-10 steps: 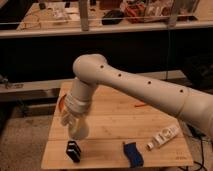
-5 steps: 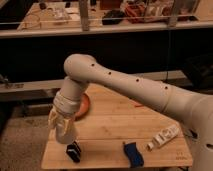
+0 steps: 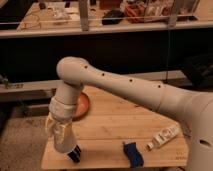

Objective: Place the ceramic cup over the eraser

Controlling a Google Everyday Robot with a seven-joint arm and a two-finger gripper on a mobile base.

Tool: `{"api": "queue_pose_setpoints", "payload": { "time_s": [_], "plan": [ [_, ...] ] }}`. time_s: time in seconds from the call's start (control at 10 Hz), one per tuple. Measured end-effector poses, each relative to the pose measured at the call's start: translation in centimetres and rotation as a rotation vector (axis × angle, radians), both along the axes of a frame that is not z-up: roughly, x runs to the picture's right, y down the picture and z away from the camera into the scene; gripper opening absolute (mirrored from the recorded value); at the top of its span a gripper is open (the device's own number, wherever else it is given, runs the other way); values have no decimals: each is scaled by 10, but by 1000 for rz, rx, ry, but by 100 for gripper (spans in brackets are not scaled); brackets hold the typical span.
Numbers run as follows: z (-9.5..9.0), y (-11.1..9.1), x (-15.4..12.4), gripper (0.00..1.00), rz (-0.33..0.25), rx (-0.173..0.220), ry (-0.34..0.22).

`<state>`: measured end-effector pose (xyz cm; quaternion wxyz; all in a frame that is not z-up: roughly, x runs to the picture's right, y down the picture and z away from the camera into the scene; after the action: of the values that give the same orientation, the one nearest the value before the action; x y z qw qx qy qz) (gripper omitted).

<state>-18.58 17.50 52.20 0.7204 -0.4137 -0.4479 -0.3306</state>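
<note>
My gripper hangs at the table's front left corner, its pale fingers pointing down and shut on the ceramic cup, a small cream tapered cup. The eraser, a small black block, lies on the table just right of and below the cup, which is still well above the table. Cup and gripper partly hide the eraser's left side. The big white arm reaches in from the right.
An orange bowl sits behind the gripper, half hidden by the wrist. A flat blue piece lies near the front edge, and a white oblong object at the right. The wooden table ends just left of the gripper.
The arm has swung left and forward, carrying the cup from in front of the orange bowl to the left side of the eraser.
</note>
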Motion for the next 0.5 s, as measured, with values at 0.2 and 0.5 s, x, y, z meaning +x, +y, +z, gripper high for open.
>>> {"api": "queue_pose_setpoints", "payload": {
  "time_s": [0.2, 0.5],
  "plan": [
    [-3, 5, 6, 2, -11, -2, 20],
    [-2, 11, 10, 2, -17, -4, 22]
  ]
}}
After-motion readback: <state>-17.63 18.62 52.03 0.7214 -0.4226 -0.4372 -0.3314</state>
